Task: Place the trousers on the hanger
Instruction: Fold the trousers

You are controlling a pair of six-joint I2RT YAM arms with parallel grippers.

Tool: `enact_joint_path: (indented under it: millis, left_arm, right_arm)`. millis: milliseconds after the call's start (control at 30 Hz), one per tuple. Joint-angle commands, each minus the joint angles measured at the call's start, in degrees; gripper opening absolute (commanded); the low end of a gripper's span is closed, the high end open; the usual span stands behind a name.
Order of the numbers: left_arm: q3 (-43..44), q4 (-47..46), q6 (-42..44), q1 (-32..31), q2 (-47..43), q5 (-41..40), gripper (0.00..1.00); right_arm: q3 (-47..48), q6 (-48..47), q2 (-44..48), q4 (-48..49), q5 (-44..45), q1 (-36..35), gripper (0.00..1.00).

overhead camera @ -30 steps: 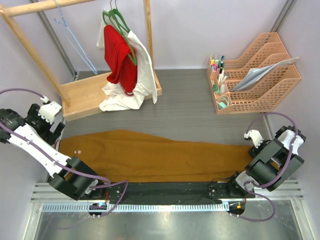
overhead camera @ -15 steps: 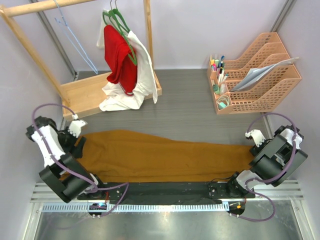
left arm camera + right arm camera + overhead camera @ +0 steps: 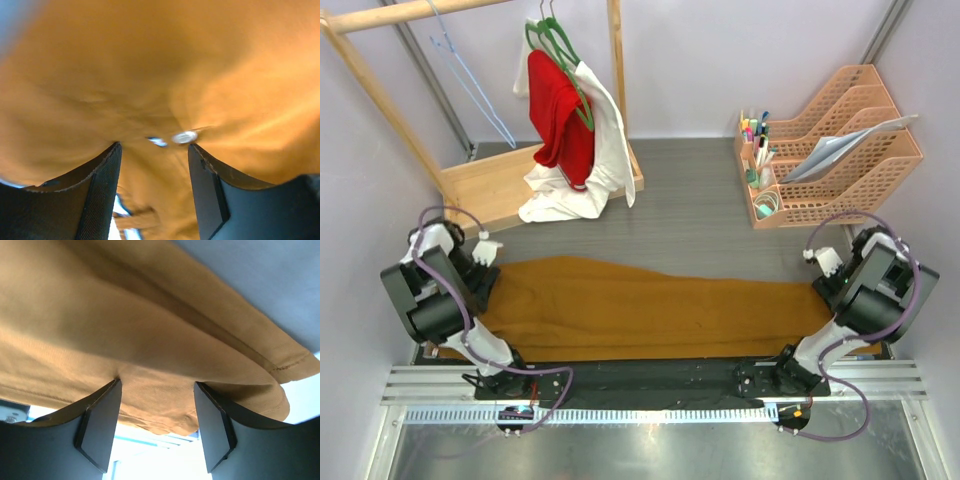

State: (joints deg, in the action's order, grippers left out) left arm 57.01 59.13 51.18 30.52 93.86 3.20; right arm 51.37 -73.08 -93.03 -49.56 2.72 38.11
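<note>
Now, near edge: a black strip and a ribbed metal rail carry both arm bases; the trousers' (image 3: 640, 310) near edge lies along the black strip.
Left gripper (image 3: 154, 150): at the trousers' left end, its fingers apart with ochre cloth filling the gap; whether they pinch it cannot be told.
Button: a small silvery button (image 3: 184, 136) sits on the cloth just above the left fingertips.
Right gripper (image 3: 156, 385): at the right end, by the table's right edge, its fingers apart with folded cloth bunched between them; a grip cannot be told.
Hem: a stitched hem (image 3: 287, 365) runs along the cloth edge beside the right finger.
Trousers: spread flat, lengthwise across the table (image 3: 700, 220) from one arm to the other, the far edge wavy.
Open room: a bare grey band lies between the trousers and the far items.
Desk organiser (image 3: 850, 150): peach, far right, holding papers and pens (image 3: 755, 130); any writing is too small to read.
Wooden rack (image 3: 490, 190): far left, its base well apart from the trousers.
Garments: a red garment (image 3: 560, 110) and a white garment (image 3: 605, 150) hang on green hangers (image 3: 555, 40).
Hanger (image 3: 506, 140): light blue, hanging bare from the rack's top bar, left of the garments.
</note>
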Motion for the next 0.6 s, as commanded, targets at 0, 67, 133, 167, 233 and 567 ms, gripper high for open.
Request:
enact_joint_path:
  millis: [0, 67, 133, 167, 233, 567]
  left_arm:
    - [9.59, -9.65, -14.06, -5.81, 4.04, 2.07, 0.57]
    - [13.03, -9.21, -16.01, -6.88, 5.54, 2.51, 0.57]
    - [14.96, -8.34, -17.33, -7.41, 5.54, 3.29, 0.59]
    - [15.58, -7.72, -17.60, -7.49, 4.76, 3.65, 0.60]
    - [16.46, -5.44, -16.56, -7.41, 3.09, 5.31, 0.63]
    - [8.56, 10.82, -0.49, -6.88, -13.96, 8.93, 0.79]
  right_arm:
    - [7.85, 9.00, -8.91, 14.75, -4.83, -2.77, 0.67]
    - [11.28, 11.01, -10.15, 14.76, -5.09, -3.39, 0.67]
    - [13.82, 11.47, -9.98, 12.22, -6.06, -3.65, 0.67]
    - [14.19, 11.29, -8.67, 11.08, -6.76, -3.57, 0.67]
    - [14.37, 10.59, -6.30, 7.65, -8.34, -2.87, 0.70]
    - [18.42, 3.74, 3.73, -17.06, -15.56, 0.74, 0.66]
